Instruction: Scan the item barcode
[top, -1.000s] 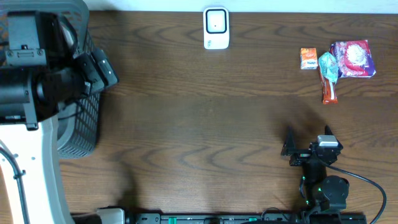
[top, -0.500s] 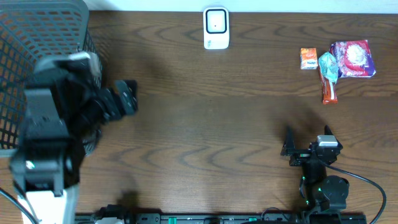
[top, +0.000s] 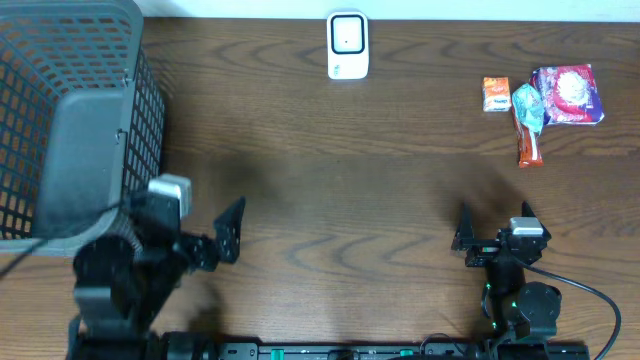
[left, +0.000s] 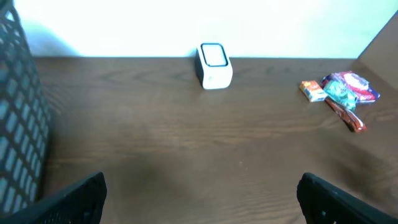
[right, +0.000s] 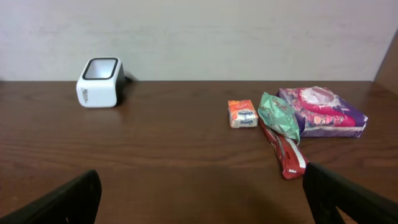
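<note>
Moved: a second ago we saw the left arm up over the basket (top: 140, 110). Now it sits low at the near left edge of the table (top: 330, 180), and the basket's grey mesh shows almost whole. The right arm, the scanner and the snacks lie where they did.
Left pincer (top: 222, 240): released, with jaws spread wide and nothing between them. In its wrist view we see only bare wood between the two dark fingers.
Right pincer (top: 495, 225): released as well, jaws wide and empty, near the front edge on the right side.
Scanner (top: 348, 45): white, standing at the far edge at mid-table, well apart from both pincers.
Snacks: all four are grouped near the far right corner of the table.
Orange packet (top: 496, 94): the leftmost of the group, just beside the green packet (top: 528, 105).
Red bar (top: 529, 145): it runs toward the near side, and the green packet lies over its far end.
Purple pack (top: 568, 94): the rightmost, with the green packet against its left side.
Snacks to right pincer: we see them beyond it and slightly right, well apart, with bare wood between.
Snacks to left pincer: across the table, far to its right.
</note>
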